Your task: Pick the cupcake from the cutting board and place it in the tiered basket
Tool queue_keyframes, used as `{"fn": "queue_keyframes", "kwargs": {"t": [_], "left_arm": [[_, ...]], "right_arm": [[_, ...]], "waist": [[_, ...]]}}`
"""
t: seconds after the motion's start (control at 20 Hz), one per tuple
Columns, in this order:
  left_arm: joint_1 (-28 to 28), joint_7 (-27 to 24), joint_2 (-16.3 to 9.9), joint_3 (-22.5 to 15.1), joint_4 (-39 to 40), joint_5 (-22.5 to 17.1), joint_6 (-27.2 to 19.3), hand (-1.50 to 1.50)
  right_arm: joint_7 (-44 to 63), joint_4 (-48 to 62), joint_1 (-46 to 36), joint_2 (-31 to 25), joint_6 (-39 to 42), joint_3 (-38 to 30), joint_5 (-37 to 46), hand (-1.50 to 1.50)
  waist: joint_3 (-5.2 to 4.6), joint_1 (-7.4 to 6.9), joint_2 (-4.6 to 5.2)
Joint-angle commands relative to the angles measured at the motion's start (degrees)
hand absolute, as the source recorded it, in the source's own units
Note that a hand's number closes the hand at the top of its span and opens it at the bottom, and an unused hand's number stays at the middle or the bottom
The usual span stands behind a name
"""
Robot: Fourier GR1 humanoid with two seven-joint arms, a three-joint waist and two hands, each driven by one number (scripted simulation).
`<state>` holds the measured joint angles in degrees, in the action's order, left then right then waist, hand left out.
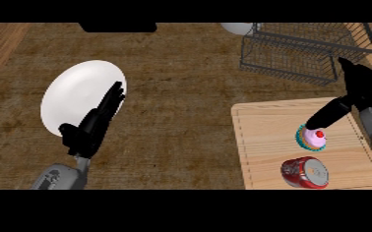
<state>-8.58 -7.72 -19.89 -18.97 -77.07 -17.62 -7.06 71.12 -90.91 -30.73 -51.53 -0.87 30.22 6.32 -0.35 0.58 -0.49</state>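
Judged as the reaching step, pick not yet made: right hand (347, 97) over the far right part of the cutting board (272, 128), fingers (327, 115) stretched straight down to the cupcake (314, 138), tips at its top, nothing gripped. Next, probably curl round the cupcake, lift, carry beyond the board's far edge into the tiered basket (298, 49). Looked small: pink frosting, red cherry, teal wrapper, upright on the board, near a red can (306, 172). Left hand (93, 123) rested open, well left of the board, over a white plate (76, 91) on the counter (181, 103).
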Motion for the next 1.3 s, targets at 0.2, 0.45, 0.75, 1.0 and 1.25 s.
{"fn": "queue_keyframes", "kwargs": {"t": [0.2,0.45,0.75,1.0,1.25], "left_arm": [[-1.34,-0.66,1.11,0.87,2.15,0.01,0.71,0.00],[0.32,-2.08,1.74,0.00,2.61,1.37,0.95,0.00],[0.95,-0.47,2.18,0.21,0.87,1.87,-0.25,0.00],[-0.66,0.45,0.32,2.52,1.47,0.69,2.17,0.00],[1.09,1.42,1.34,1.45,-0.96,2.30,0.26,0.00]], "right_arm": [[14.09,4.23,1.73,3.94,-0.25,2.26,-0.03,-1.50],[14.09,4.54,1.32,6.55,-2.21,0.95,1.72,-1.50],[14.09,4.27,7.72,6.82,-3.56,0.48,4.40,-1.50],[14.09,5.10,7.95,7.10,-1.96,-2.48,4.13,-1.50],[14.09,0.77,15.82,9.53,-5.56,-0.52,7.96,-1.50]], "waist": [[0.07,0.02,0.33],[0.09,-0.18,0.20],[0.17,0.41,0.01],[0.19,0.02,0.23],[0.24,0.35,0.01]]}}
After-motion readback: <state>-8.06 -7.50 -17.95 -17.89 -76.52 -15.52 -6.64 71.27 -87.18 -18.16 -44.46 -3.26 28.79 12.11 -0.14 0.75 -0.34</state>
